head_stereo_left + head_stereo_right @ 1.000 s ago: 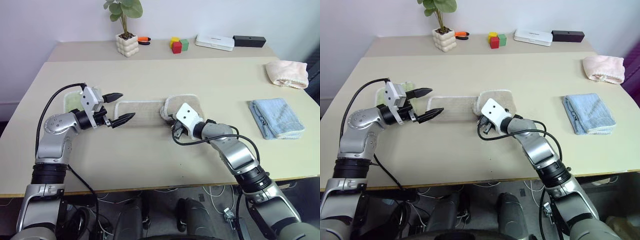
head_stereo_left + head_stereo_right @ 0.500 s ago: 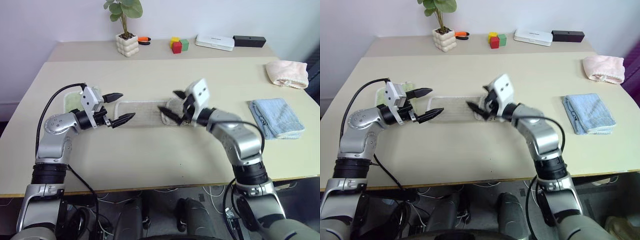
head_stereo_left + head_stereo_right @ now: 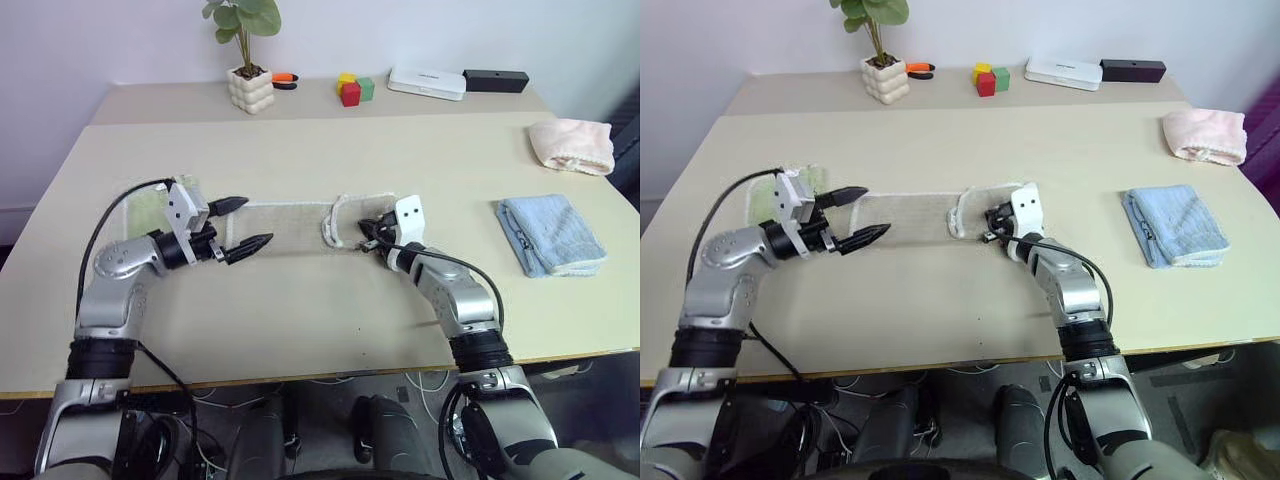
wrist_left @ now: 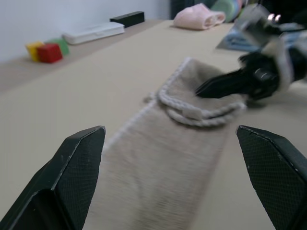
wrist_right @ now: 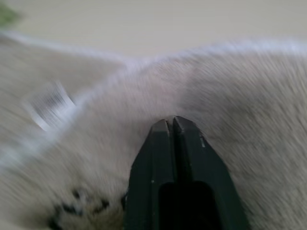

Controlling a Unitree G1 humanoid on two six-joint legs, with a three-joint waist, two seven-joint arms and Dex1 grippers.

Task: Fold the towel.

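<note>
Green cloth: a small green square cloth [image 3: 148, 207] lies flat near the bench's left edge, just beyond the towel's left end; it is no part of the job and seems merely left there.
Left gripper: the left gripper [image 3: 240, 224] hangs over the towel's left end, fingers spread wide, one tip on each side of the strip's width, probably placed to close on that end.
Towel: the long beige terry-cloth towel with white stitched edging [image 3: 285, 224] stretches flat across the middle of the pale bench [image 3: 300, 320], parallel to the front edge; its right end is doubled over on itself into a short flap, so the fold looks only begun.
Right gripper: the right gripper [image 3: 992, 216] presses into the doubled right end, its fingers [image 5: 173, 143] shut tight together. The wrist view shows terry pile all around the tips, yet whether any cloth is pinched between them cannot be told.
Other cloths: a folded light-blue cloth [image 3: 552, 234] and a rolled pink cloth [image 3: 573, 146] sit near the bench's right edge, well apart from the work.
</note>
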